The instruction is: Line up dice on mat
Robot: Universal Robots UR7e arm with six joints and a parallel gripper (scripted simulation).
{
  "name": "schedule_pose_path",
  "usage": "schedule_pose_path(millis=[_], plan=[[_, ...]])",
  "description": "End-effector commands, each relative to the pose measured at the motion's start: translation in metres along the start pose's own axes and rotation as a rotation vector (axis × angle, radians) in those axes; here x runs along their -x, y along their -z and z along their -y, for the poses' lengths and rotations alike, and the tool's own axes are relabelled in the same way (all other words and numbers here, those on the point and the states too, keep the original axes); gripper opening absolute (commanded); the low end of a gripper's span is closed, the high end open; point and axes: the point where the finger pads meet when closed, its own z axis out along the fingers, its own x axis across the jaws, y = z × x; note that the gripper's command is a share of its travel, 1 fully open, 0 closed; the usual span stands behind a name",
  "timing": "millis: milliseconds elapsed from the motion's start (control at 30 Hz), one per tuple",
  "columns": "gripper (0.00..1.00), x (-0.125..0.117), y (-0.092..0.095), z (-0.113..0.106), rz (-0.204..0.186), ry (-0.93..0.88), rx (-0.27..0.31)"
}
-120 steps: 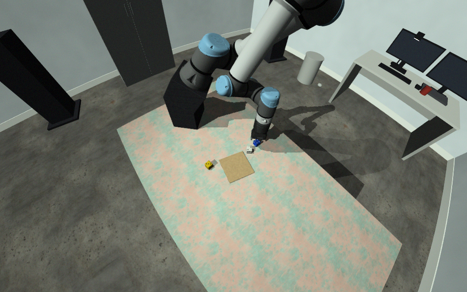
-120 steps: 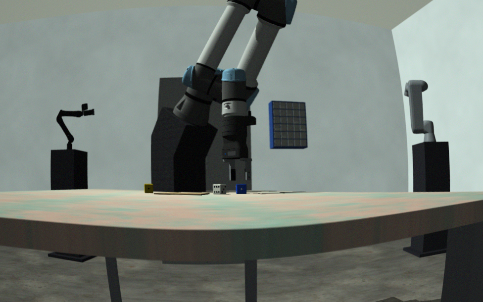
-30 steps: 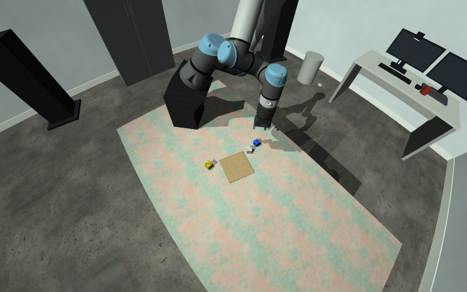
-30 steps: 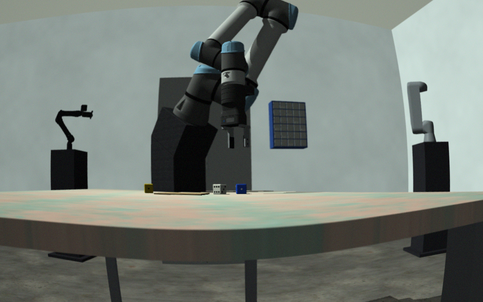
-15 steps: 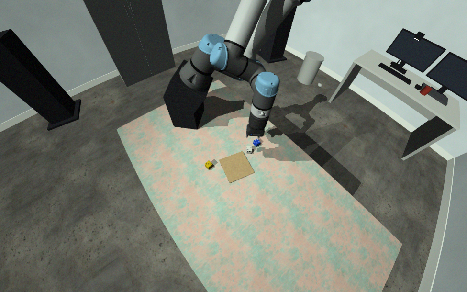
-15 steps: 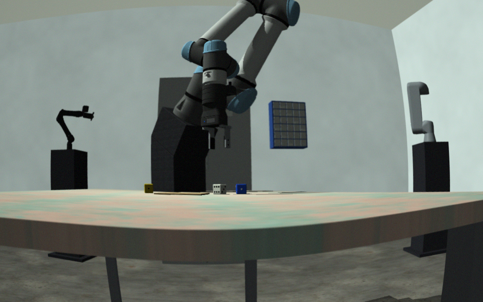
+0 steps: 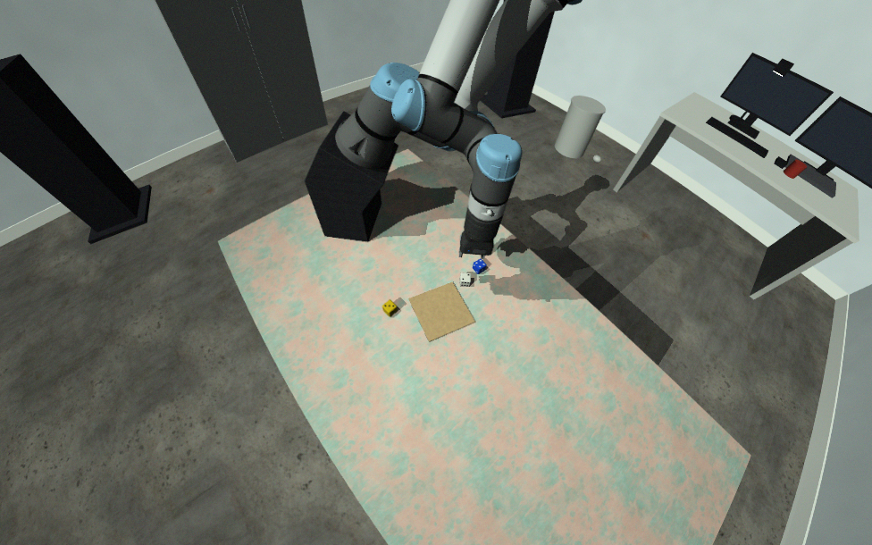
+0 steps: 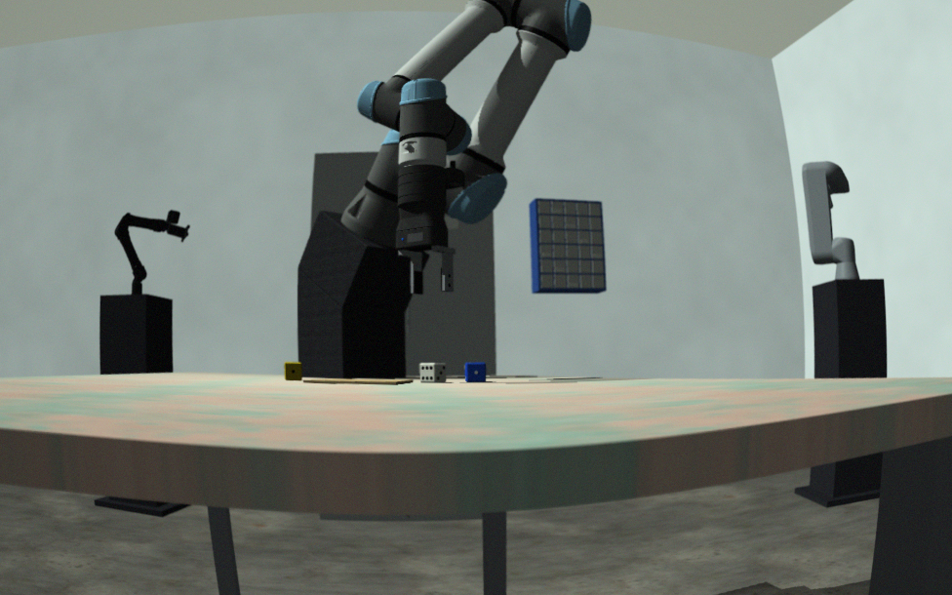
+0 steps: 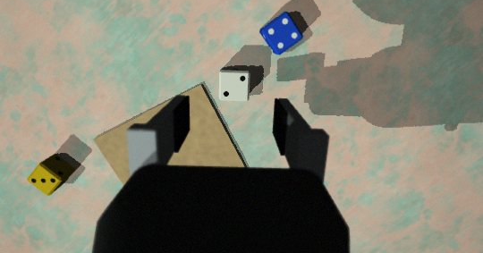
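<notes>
A tan square mat [image 7: 441, 312] lies flat on the table; it also shows in the wrist view [image 9: 179, 138]. A white die [image 7: 466, 278] [image 9: 234, 85] showing two sits just off the mat's corner. A blue die [image 7: 479, 265] [image 9: 281, 32] showing four sits a little beyond it, away from the mat. A yellow die [image 7: 390, 307] [image 9: 45, 179] showing three lies off the mat's other side. None of the dice is on the mat. My gripper [image 8: 433, 279] is open and empty, hanging well above the white die [image 8: 431, 372]; its fingers frame the mat's corner.
The robot's black base block [image 7: 347, 182] stands at the table's far edge. Black pedestals [image 7: 53, 148], a cabinet, a desk with monitors [image 7: 784, 135] and a bin stand on the floor around the table.
</notes>
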Motion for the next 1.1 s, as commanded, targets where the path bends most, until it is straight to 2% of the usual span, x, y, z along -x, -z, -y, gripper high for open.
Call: schedule_pose_path(millis=[0, 267, 733, 833, 933, 1067], plan=[[1.00, 0.000, 0.000, 0.000, 0.000, 0.022, 0.001], [1.00, 0.001, -0.004, 0.001, 0.001, 0.126, 0.001], [1.00, 0.004, -0.018, 0.003, 0.003, 0.595, -0.001], [1.00, 0.004, -0.018, 0.003, 0.003, 0.605, -0.001], [1.00, 0.004, -0.022, 0.003, 0.003, 0.754, -0.001], [1.00, 0.004, -0.026, 0.003, 0.003, 0.861, -0.001]])
